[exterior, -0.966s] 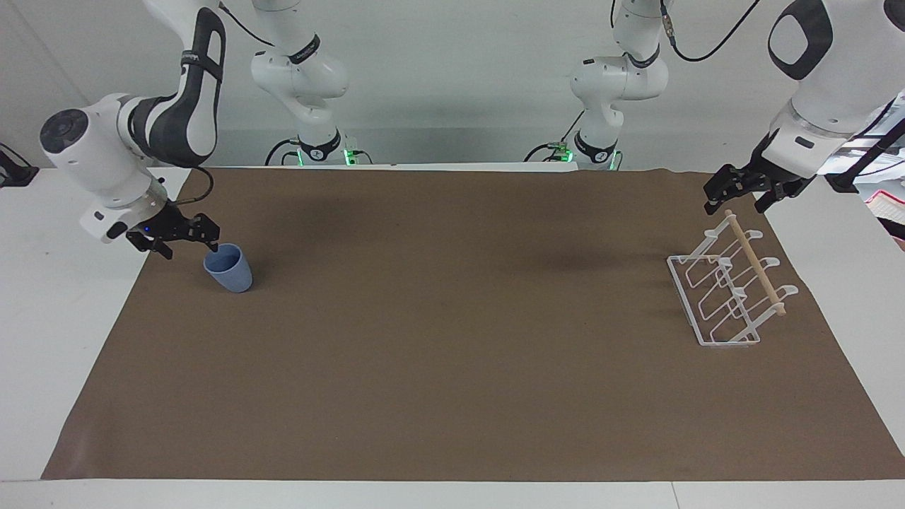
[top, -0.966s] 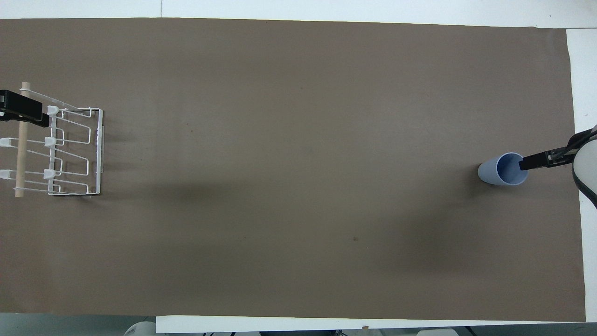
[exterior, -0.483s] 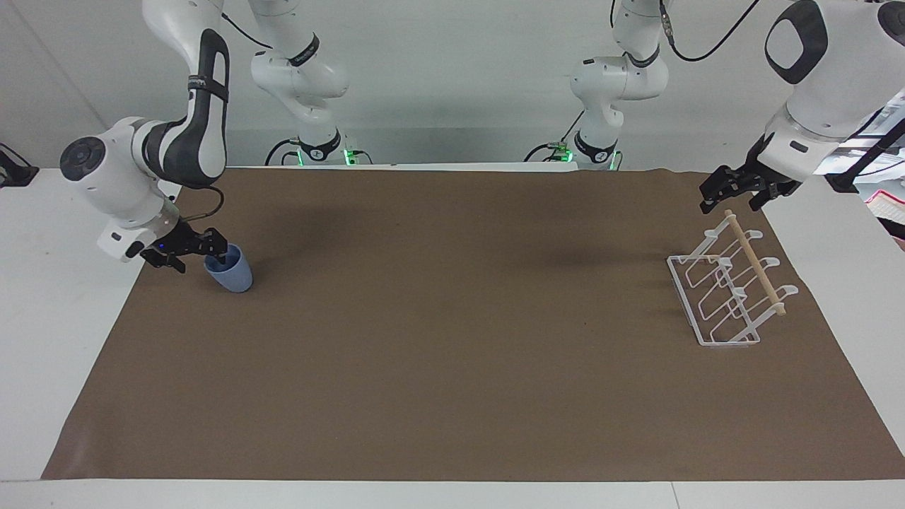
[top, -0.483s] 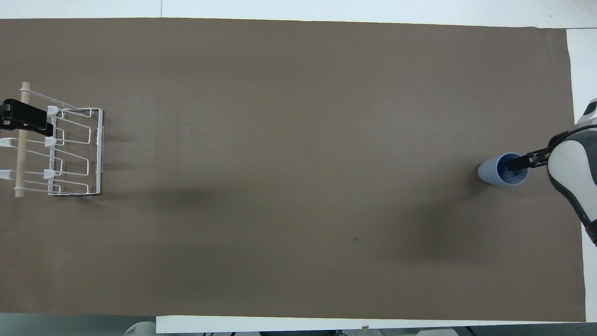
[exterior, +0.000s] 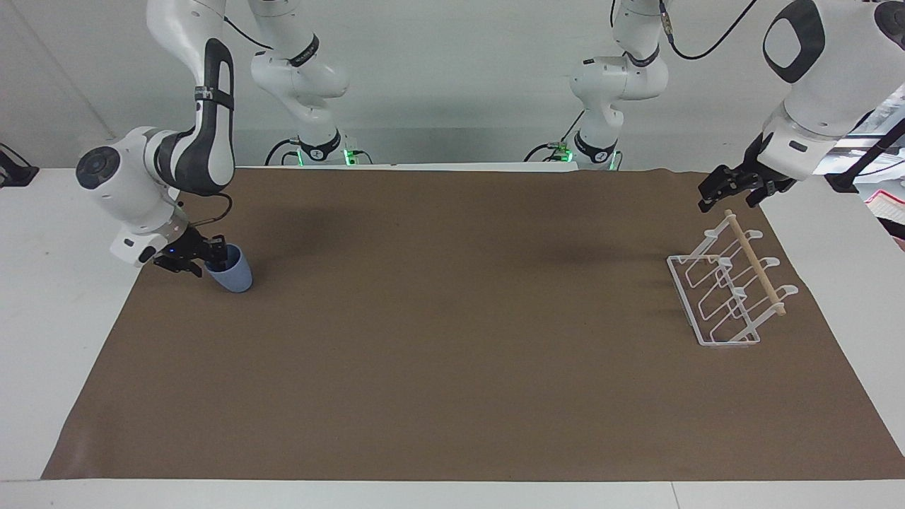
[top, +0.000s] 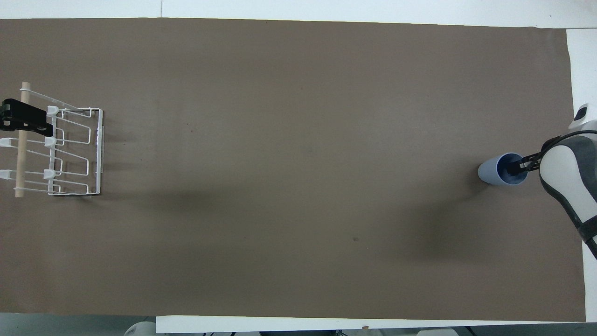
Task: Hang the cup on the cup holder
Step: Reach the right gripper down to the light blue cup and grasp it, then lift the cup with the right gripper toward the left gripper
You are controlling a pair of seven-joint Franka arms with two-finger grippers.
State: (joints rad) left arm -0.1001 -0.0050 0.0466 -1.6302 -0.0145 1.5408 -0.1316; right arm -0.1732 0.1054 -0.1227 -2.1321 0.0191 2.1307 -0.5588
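Observation:
The light-blue cup stands upright on the brown mat at the right arm's end of the table; it also shows in the overhead view. My right gripper is low at the cup's rim, open, with one finger inside the cup and one outside; the overhead view shows the finger inside. The white wire cup holder with its wooden dowel stands at the left arm's end and also shows in the overhead view. My left gripper hovers open and empty over the cup holder, also seen from overhead.
The brown mat covers most of the white table. The cup and the cup holder are the only things on it, one at each end.
My right gripper has come down and moved in on the cup, so one finger is now inside the rim. The left gripper has barely shifted over the cup holder.

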